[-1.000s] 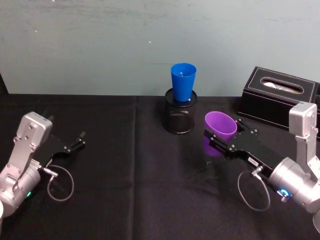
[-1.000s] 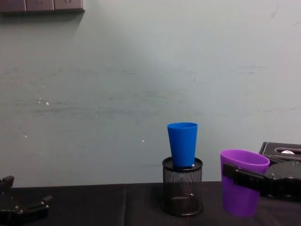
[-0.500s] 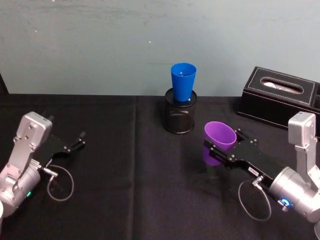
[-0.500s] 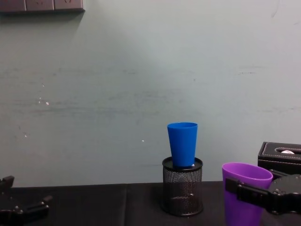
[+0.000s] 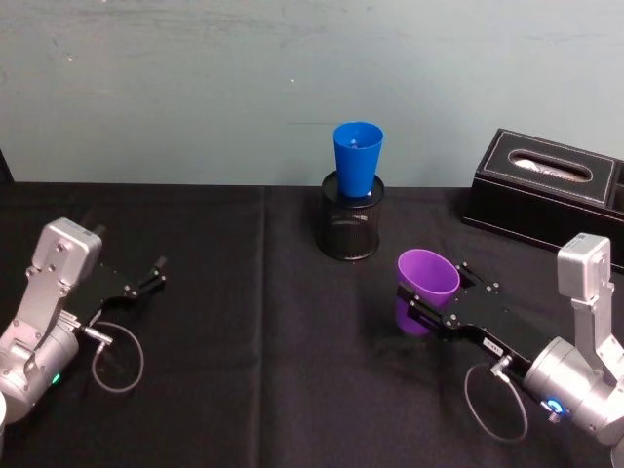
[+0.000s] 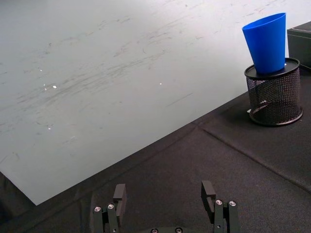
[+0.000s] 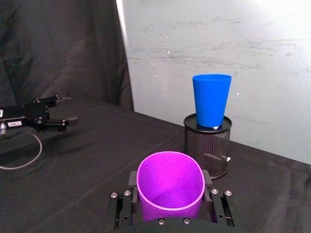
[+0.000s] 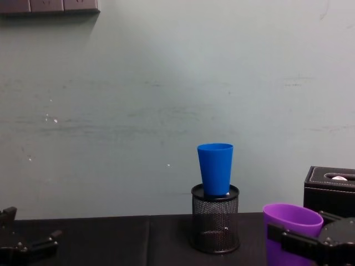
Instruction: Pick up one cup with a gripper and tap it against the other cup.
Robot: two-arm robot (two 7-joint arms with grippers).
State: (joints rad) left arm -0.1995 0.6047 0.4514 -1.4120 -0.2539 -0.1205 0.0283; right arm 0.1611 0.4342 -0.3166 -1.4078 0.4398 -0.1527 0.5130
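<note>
1. Front of the tabletop, toward its right edge: the right tool (image 5: 447, 292) is clamped around the purple cup (image 5: 427, 273), which it holds low with the mouth up.
2. Near the left edge, the left tool (image 6: 165, 194) is parked, jaws apart and empty.
3. Toward the rear edge, at its middle, the blue cup (image 5: 357, 161) perches on an upturned mesh pen holder (image 5: 351, 229), well apart from the purple cup.
4. Risk: the blue cup looks high and loose. A low approach would likely strike the holder instead, and a hard tap could tip the cup off.

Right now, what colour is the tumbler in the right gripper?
Purple; the tumbler shows best in the right wrist view.
</note>
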